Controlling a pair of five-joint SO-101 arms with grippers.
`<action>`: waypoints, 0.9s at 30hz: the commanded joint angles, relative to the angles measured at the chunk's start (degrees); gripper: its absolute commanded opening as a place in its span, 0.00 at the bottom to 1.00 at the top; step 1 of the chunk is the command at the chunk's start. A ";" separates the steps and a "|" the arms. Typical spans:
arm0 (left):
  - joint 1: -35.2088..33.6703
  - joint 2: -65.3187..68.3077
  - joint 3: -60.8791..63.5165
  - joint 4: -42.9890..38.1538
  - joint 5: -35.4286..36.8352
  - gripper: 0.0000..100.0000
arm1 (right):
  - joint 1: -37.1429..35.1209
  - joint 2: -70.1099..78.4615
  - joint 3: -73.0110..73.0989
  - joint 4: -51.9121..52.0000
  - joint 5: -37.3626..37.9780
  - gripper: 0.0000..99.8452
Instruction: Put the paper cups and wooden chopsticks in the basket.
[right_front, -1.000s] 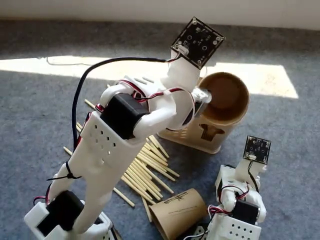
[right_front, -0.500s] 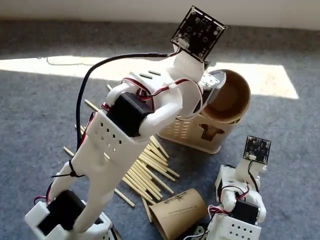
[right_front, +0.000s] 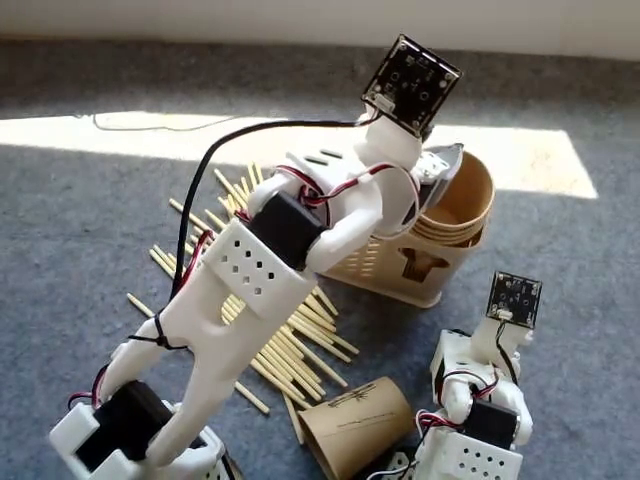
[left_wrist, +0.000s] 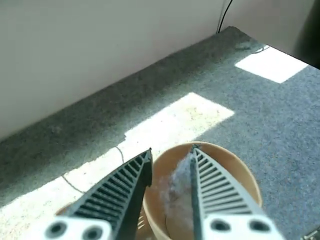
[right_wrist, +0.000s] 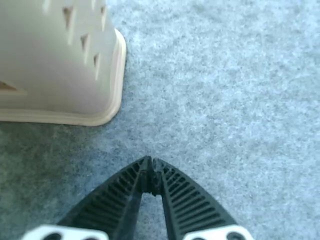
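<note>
While left gripper (left_wrist: 171, 148) straddles cup (left_wrist: 235, 170) rim half-spread, right gripper (right_wrist: 151, 167) closed, empty; fallen cup (right_front: 355, 425) print illegible

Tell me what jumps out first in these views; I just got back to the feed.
The big white left arm stretches across the scattered wooden chopsticks, the left claw open and straddling the rim of a paper cup standing in the basket. Near the arms' bases, another paper cup lies on its side on the grey carpet beside the right arm. The right claw is shut over the carpet.
</note>
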 joint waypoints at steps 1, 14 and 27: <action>1.71 -1.45 -0.13 -1.85 0.53 0.13 | 0.48 -0.40 6.20 -1.63 -0.26 0.02; 3.03 -13.67 0.57 10.90 0.53 0.13 | 0.48 -0.40 6.20 -1.63 -0.26 0.02; -0.84 -20.53 0.57 29.10 0.00 0.14 | 0.48 -0.40 6.20 -1.63 -0.26 0.02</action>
